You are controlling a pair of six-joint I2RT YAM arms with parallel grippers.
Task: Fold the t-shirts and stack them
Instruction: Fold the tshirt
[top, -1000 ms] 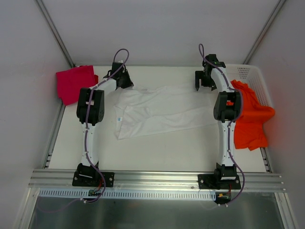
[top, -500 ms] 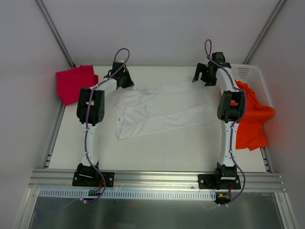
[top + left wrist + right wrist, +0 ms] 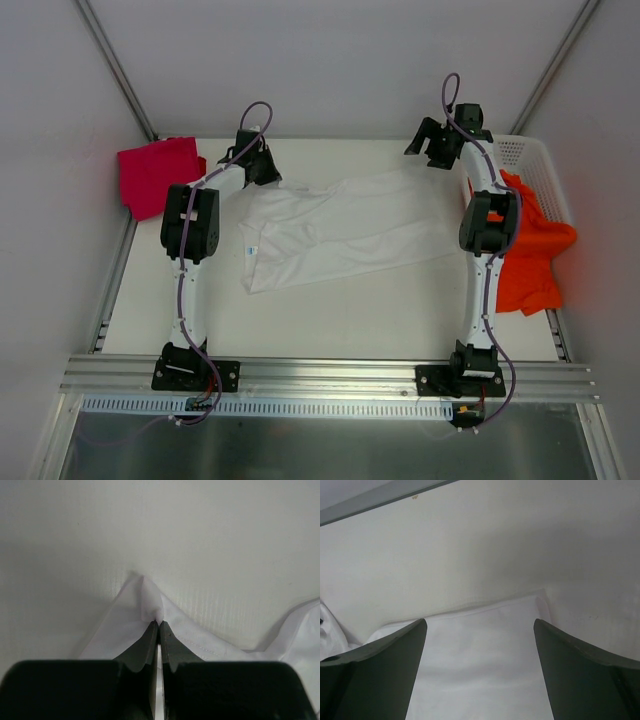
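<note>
The white t-shirt (image 3: 340, 225) lies spread across the middle of the table, its blue neck label (image 3: 250, 249) at the left. My left gripper (image 3: 272, 173) is shut on the shirt's far left corner; the left wrist view shows the jaws (image 3: 159, 624) closed on a peak of white cloth (image 3: 150, 600). My right gripper (image 3: 425, 143) is open and empty, raised above the shirt's far right corner (image 3: 540, 602). The magenta-red t-shirt (image 3: 155, 172) lies folded at the far left. The orange t-shirt (image 3: 530, 245) hangs over the basket at the right.
A white lattice basket (image 3: 535, 160) stands at the far right of the table, behind and under the orange shirt. Grey walls close in at the back and both sides. An aluminium rail (image 3: 330, 372) runs along the near edge.
My right gripper has lifted back, away from the shirt's far right corner. The left gripper has not moved.
</note>
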